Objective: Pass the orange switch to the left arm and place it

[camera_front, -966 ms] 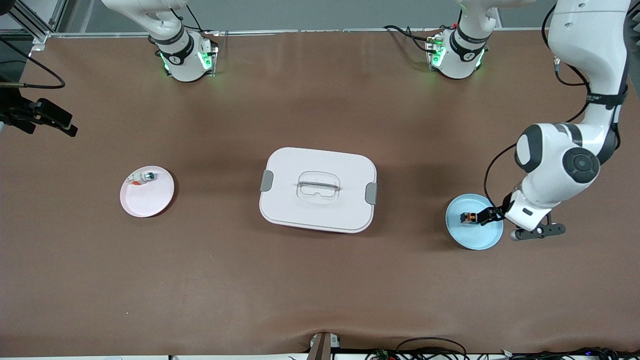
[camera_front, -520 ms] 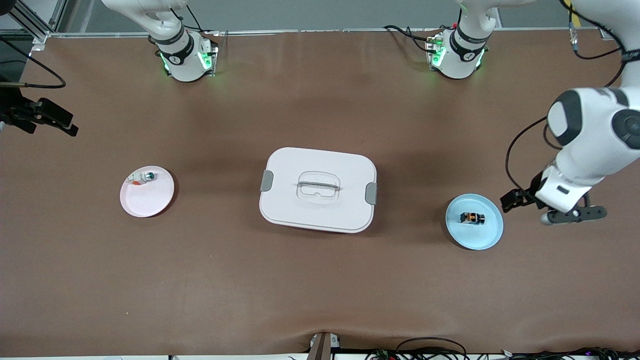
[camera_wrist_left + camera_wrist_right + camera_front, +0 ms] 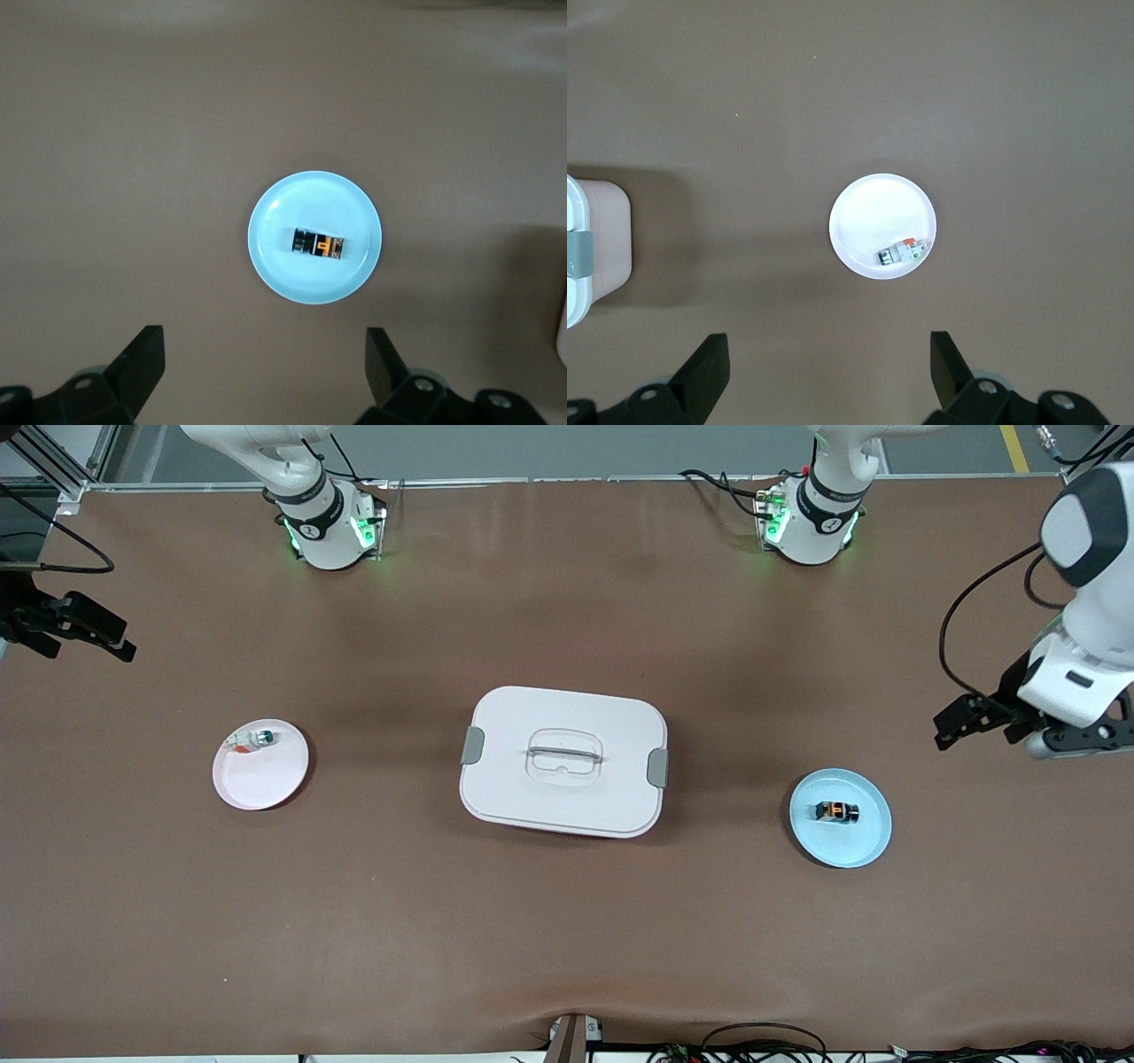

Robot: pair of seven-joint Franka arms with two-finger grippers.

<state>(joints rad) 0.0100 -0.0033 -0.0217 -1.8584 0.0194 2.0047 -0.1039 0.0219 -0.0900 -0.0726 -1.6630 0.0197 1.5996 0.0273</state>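
The orange switch (image 3: 836,812) lies on its side near the middle of a blue plate (image 3: 864,850) toward the left arm's end of the counter (image 3: 567,921), touched by nothing. The white box (image 3: 563,761) sits mid-counter, between this plate and a pink plate (image 3: 257,784) that carries a small white-and-green part (image 3: 252,739) toward the right arm's end. The left claw (image 3: 970,724) hangs with its fingers spread wide and empty above bare counter beside the blue plate. The right claw (image 3: 826,376) shows in its wrist view and at the left edge of the front view, fingers (image 3: 709,367) equally wide and empty, high over the pink plate, where that arm waits. The switch looks light and rigid, a hard plastic body likely to skid or roll on the smooth plate if nudged. The safest hold is probably across its short black sides, pinched squarely and gently, leaving one end free for the other claw to take.
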